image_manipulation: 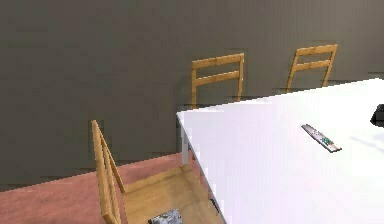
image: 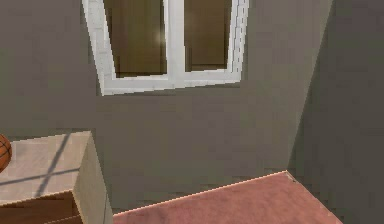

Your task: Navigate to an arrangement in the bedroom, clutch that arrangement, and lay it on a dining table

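Cabinet (image: 60,180) at forward view's bottom left, bare red floor (image: 230,205) beside it reaching the wall corner, window (image: 170,45) above, arm side view's near chair (image_manipulation: 110,180) just beside white table (image_manipulation: 270,150) edge, 2 chairs (image_manipulation: 218,78) beyond against the wall, gripper finger state cannot be told

Window (image: 172,45), far wall. Wooden cabinet (image: 55,175), near left. Far chair (image_manipulation: 218,78); far right chair (image_manipulation: 313,65); near left chair (image_manipulation: 108,172). Slim flat object (image_manipulation: 321,137), right.

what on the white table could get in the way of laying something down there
Little: a flat remote-like thing and a dark thing at the arm side view's right edge lie on the table; left of them its top looks free.
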Tool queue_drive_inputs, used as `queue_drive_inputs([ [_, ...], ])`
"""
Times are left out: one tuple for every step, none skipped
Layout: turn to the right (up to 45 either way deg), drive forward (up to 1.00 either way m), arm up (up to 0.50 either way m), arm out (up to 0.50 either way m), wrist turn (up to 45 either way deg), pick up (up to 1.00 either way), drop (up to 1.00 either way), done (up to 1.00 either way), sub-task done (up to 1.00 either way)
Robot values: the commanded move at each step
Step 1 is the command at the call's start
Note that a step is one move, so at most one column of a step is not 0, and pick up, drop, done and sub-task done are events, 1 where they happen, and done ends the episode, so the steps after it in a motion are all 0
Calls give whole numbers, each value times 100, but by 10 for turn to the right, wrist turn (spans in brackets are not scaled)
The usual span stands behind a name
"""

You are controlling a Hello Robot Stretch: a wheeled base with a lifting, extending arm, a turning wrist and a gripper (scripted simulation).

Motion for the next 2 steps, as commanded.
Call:
queue_drive_inputs([
  [0, 0, 10, 0, 0, 0, 0, 0, 0],
  [0, 0, 50, 0, 0, 0, 0, 0, 0],
])
